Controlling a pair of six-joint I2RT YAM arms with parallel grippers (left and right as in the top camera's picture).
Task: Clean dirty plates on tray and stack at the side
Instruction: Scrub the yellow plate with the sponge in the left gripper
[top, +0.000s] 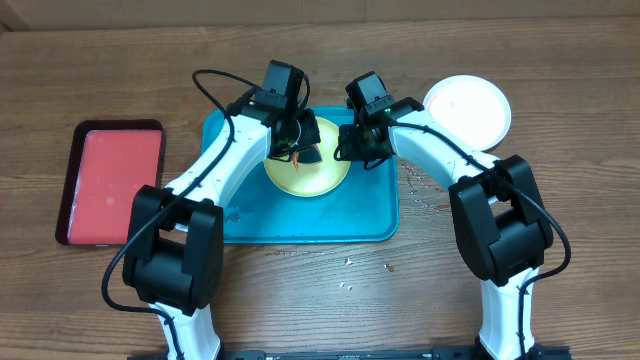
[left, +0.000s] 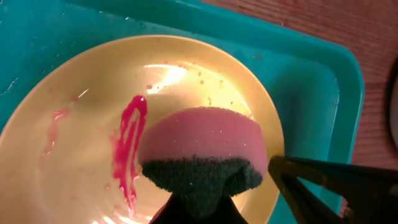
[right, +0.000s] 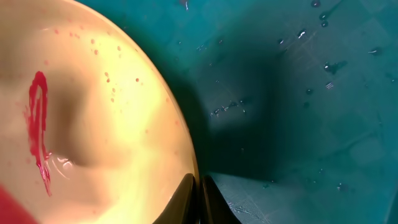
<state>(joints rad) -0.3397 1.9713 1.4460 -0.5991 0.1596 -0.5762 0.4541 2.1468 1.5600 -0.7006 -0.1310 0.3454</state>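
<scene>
**Sponge over a smeared plate, its rim pinched from the other side**

Overhead: the left pincer (top: 299, 140) and the right pincer (top: 356, 140) meet over the yellow-green plate (top: 312, 178). The plate lies directly beneath them on the teal tray (top: 375, 220). Their bodies hide the plate's far half and both sets of fingertips. A white plate (top: 467, 108) sits on the table (top: 560, 60), off the tray, beyond the right pincer on its outer side. A red tray (top: 110, 182) lies well apart on the left pincer's outer side.

Left wrist: the left pincer's fingertips show at the bottom edge, in front of the pink sponge (left: 202, 146) with its dark scouring face, which it clamps. Whether the sponge presses on the plate cannot be told. A red sauce smear (left: 129, 149) lies just beside the sponge. On the sponge's other side a dark pointed shape (left: 336, 183) is cut off by the frame and too dim to identify.

Right wrist: only the tips of the right pincer show at the bottom edge, closed narrowly on the plate's rim. The smear is sharp and lies across the plate from them. Droplets speckle the tray beside them.
</scene>
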